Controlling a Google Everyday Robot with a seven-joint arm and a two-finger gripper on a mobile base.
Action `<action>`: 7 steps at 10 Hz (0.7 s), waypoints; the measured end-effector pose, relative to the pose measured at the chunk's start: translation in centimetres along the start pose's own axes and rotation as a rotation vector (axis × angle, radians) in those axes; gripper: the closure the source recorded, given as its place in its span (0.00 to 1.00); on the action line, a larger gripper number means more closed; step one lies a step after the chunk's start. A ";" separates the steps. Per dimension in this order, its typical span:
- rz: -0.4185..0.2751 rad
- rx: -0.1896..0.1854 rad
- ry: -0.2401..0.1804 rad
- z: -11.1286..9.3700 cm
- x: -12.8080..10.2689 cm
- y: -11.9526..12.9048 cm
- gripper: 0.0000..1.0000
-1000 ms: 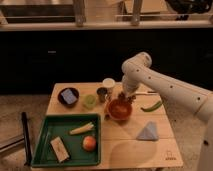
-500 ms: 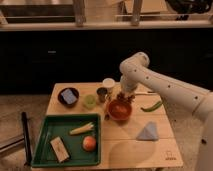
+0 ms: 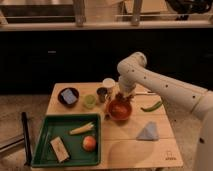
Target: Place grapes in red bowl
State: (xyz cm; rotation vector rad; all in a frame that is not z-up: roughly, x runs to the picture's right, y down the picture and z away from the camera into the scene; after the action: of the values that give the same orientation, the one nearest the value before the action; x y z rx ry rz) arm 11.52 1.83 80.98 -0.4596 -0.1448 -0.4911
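- Compared with the earlier frames, the arm has barely moved: its white elbow sits slightly differently, while the gripper (image 3: 120,96) remains over the far rim of the red bowl (image 3: 120,110).
- Nothing on the table (image 3: 125,145) has shifted place since a second ago.
- The gripper points down, its fingers drawn nearly together; a dark lump right below it looks like the grapes (image 3: 120,99), at the bowl's far edge, but whether the fingers grip them cannot be told.
- The red bowl stands near the table's middle, just right of a dark cup (image 3: 102,94) and a green cup (image 3: 89,101); a white cup (image 3: 108,83) stands behind them.
- A dark bowl (image 3: 68,96) at the left back holds a blue object (image 3: 68,96).
- A green tray (image 3: 47,131) at the front left holds a pale long piece (image 3: 81,129), a round orange-red fruit (image 3: 89,143) and a tan block (image 3: 59,149).
- A green pod-like item (image 3: 152,106) and a blue-grey cloth (image 3: 148,132) lie on the table right of the red bowl.
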 end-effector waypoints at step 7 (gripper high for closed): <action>-0.036 -0.031 -0.027 0.1 -0.3 -0.1 0.93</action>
State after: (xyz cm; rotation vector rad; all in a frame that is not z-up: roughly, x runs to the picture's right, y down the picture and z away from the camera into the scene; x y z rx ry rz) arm 11.21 1.95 80.97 -0.4952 -0.1718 -0.5230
